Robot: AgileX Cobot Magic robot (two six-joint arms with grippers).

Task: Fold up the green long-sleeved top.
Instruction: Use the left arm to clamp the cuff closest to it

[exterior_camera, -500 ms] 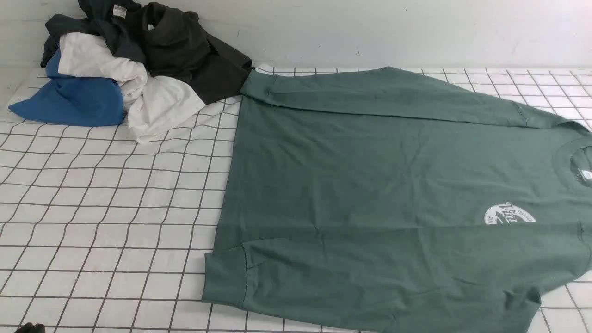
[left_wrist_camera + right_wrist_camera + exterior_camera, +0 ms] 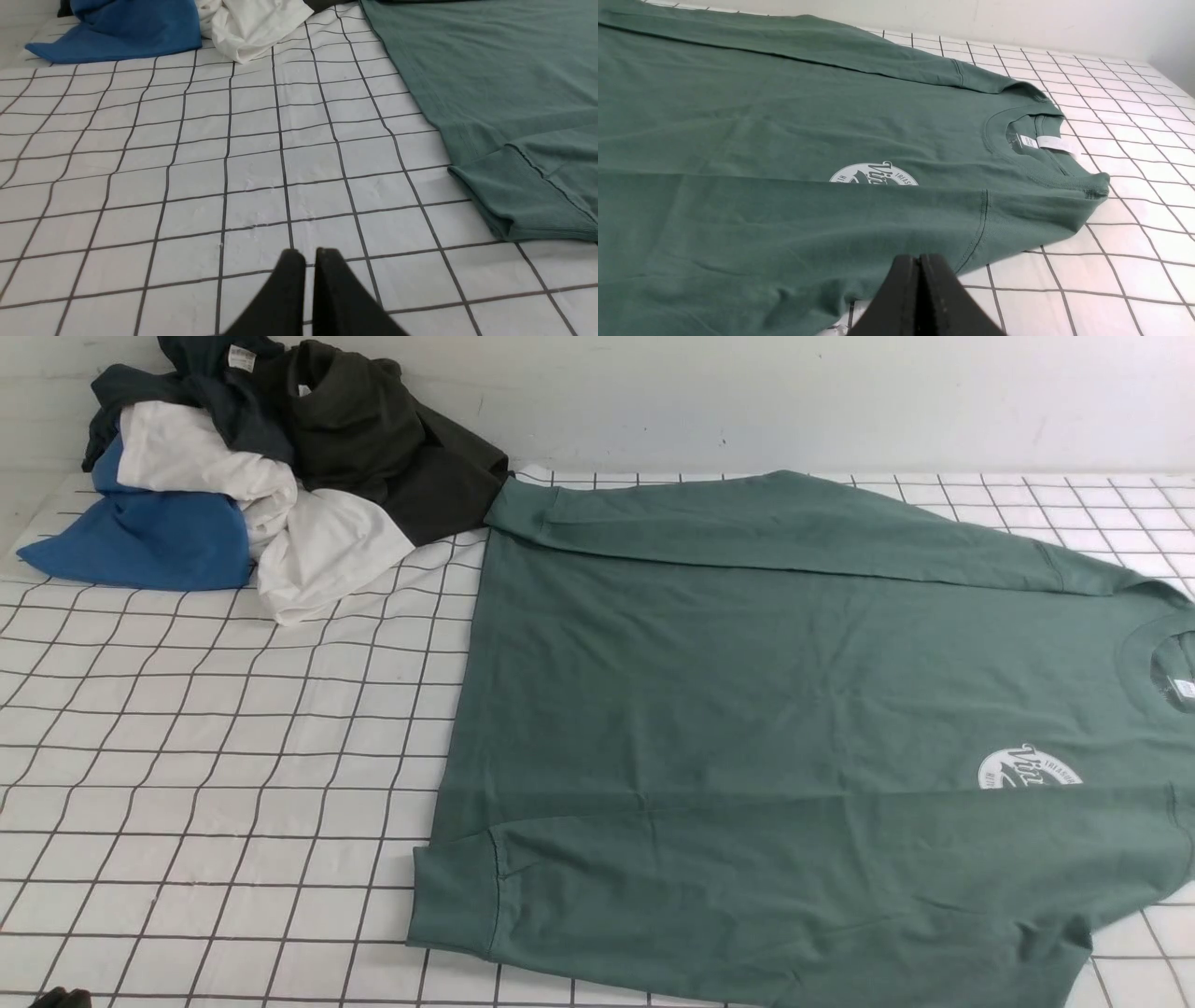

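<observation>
The green long-sleeved top (image 2: 747, 709) lies flat on the right half of the grid-patterned table, neck (image 2: 1162, 667) to the right. Both sleeves are folded in over the body. The near sleeve (image 2: 747, 887) covers the lower half of the white round logo (image 2: 1027, 770). In the left wrist view my left gripper (image 2: 309, 254) is shut and empty over bare cloth, apart from the near sleeve's cuff (image 2: 518, 200). My right gripper (image 2: 919, 259) is shut at the top's near edge by the shoulder seam (image 2: 980, 219), with no fabric between its fingers. Only a dark tip (image 2: 61, 999) shows in the front view.
A pile of clothes sits at the back left: a blue garment (image 2: 149, 537), a white one (image 2: 308, 546) and a dark olive-black one (image 2: 383, 439). A pale wall (image 2: 747, 401) runs along the table's far edge. Bare grid cloth (image 2: 215, 756) lies left of the top.
</observation>
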